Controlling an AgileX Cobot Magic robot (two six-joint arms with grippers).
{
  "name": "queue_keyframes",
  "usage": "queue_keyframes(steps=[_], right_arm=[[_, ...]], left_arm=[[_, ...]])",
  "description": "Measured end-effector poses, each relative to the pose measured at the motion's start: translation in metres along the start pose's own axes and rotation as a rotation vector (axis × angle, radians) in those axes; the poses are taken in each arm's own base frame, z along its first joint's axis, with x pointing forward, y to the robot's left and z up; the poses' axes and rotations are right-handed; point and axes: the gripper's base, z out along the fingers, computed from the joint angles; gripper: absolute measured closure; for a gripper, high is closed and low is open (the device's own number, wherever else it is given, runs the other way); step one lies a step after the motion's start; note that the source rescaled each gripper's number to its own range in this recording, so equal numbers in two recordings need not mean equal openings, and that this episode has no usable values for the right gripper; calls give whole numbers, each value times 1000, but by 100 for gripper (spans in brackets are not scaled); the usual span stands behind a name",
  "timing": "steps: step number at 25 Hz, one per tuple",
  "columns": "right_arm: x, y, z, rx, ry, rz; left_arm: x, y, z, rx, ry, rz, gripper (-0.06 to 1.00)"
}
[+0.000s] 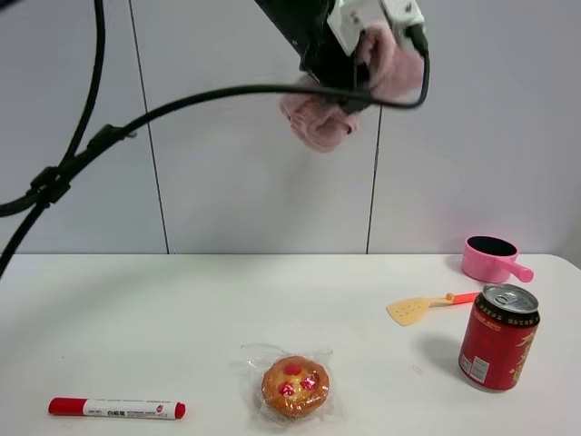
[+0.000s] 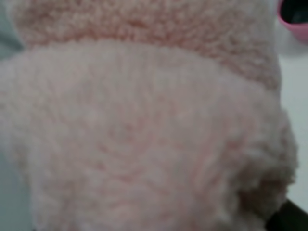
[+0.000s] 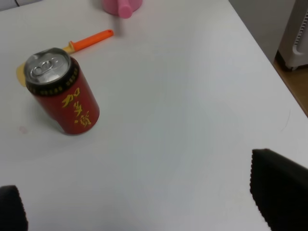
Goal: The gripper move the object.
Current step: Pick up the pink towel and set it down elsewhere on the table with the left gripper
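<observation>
The pink rolled towel [image 1: 318, 123] hangs high above the white table [image 1: 182, 309], near the top of the exterior view. My left gripper [image 1: 349, 82], a black claw on a dark arm with trailing cables, is shut on its middle. The towel's fuzzy pink surface [image 2: 144, 134] fills the left wrist view, with only a dark bit of a finger [image 2: 294, 217] showing. My right gripper [image 3: 144, 204] is open and empty over the table's right part, its black fingertips [image 3: 279, 190] wide apart. It does not show in the exterior view.
A red drink can [image 1: 497, 338] stands at the right, also in the right wrist view [image 3: 62, 91]. Behind it lie a yellow spatula [image 1: 418, 309] and a pink toy pot [image 1: 488, 258]. A wrapped pastry [image 1: 294, 386] and a red marker [image 1: 116, 409] lie near the front edge.
</observation>
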Motion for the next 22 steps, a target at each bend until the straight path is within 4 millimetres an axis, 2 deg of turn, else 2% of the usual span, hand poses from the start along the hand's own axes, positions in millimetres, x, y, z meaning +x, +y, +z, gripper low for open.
queue_keyframes(steps=[2,5,10,13,19,22], right_arm=[[0,0,0,0,0,0],[0,0,0,0,0,0],[0,0,0,0,0,0],[0,0,0,0,0,0],[0,0,0,0,0,0],[0,0,0,0,0,0]], left_arm=[[7,-15,20,51,-10,131,94],[17,-34,46,92,-45,224,94],[29,-53,82,35,-113,164,94],[43,-65,100,32,-106,159,94],[73,-87,128,61,-64,220,94],[80,-97,136,70,-64,204,94]])
